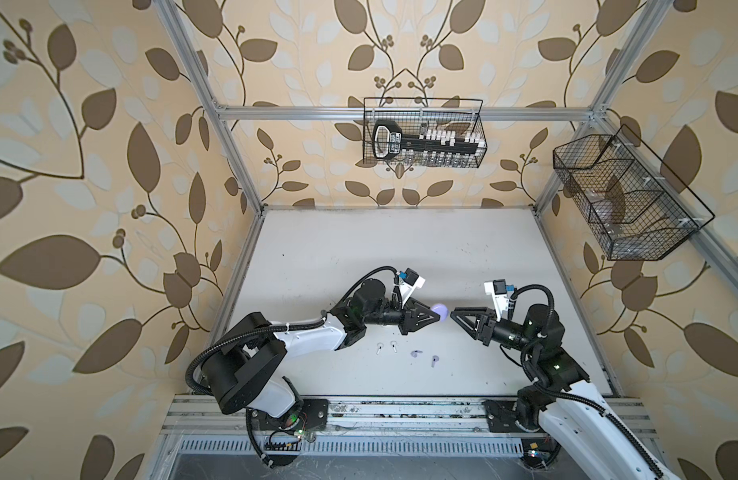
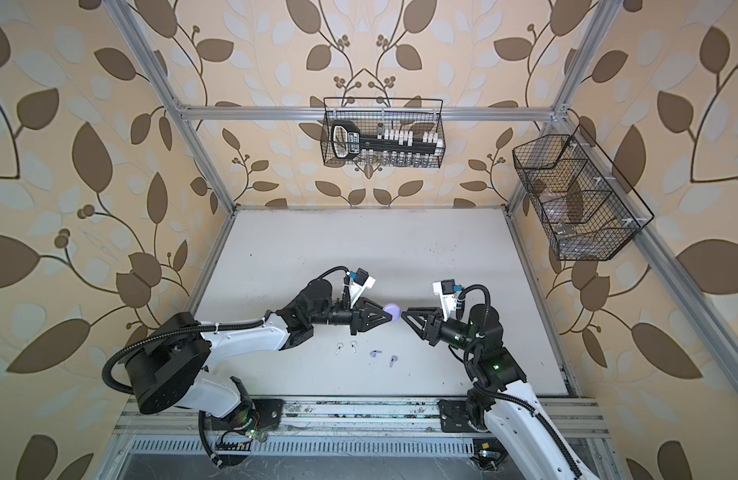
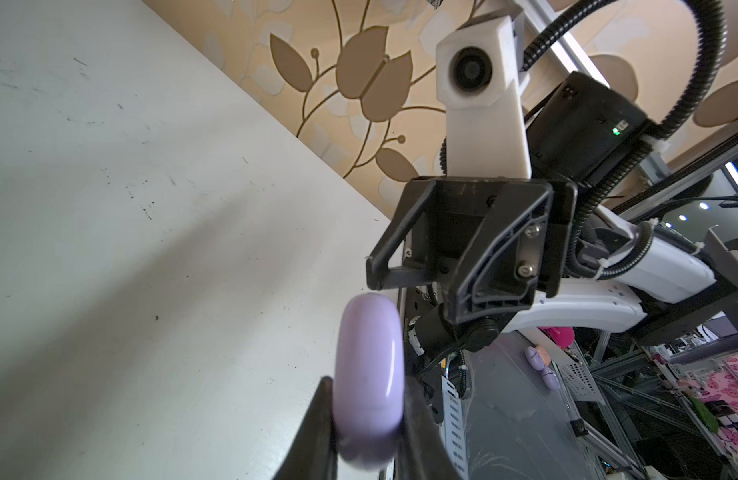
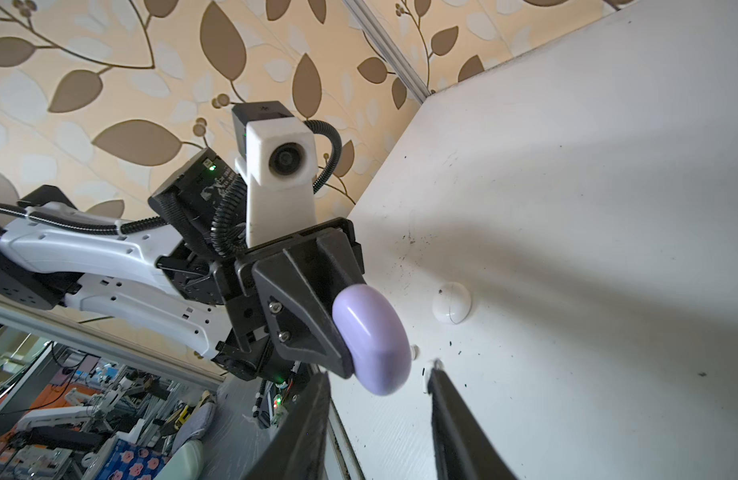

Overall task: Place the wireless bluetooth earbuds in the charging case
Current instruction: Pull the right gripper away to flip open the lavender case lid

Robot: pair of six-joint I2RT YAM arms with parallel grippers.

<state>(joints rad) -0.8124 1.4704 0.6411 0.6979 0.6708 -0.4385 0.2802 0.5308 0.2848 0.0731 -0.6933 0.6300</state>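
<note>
A round lilac charging case (image 1: 441, 309) (image 2: 393, 311) hangs above the middle of the white table, with my left gripper (image 1: 437, 317) (image 3: 369, 386) shut on it. The left wrist view shows the case (image 3: 367, 353) edge-on and closed between the two fingers. My right gripper (image 1: 453, 314) (image 4: 379, 374) faces it from the right, open, its tips just short of the case (image 4: 371, 336) and nothing between them. Two white earbuds (image 1: 378, 347) (image 1: 393, 347) and two lilac earbuds (image 1: 416, 353) (image 1: 434, 360) lie loose on the table nearer the front, below the grippers.
A white round case (image 4: 451, 308) sits closed on the table under the left arm. A wire basket (image 1: 425, 133) with a black tool hangs on the back rail. Another wire basket (image 1: 625, 199) hangs at the right. An aluminium rail (image 1: 400, 411) runs along the table's front.
</note>
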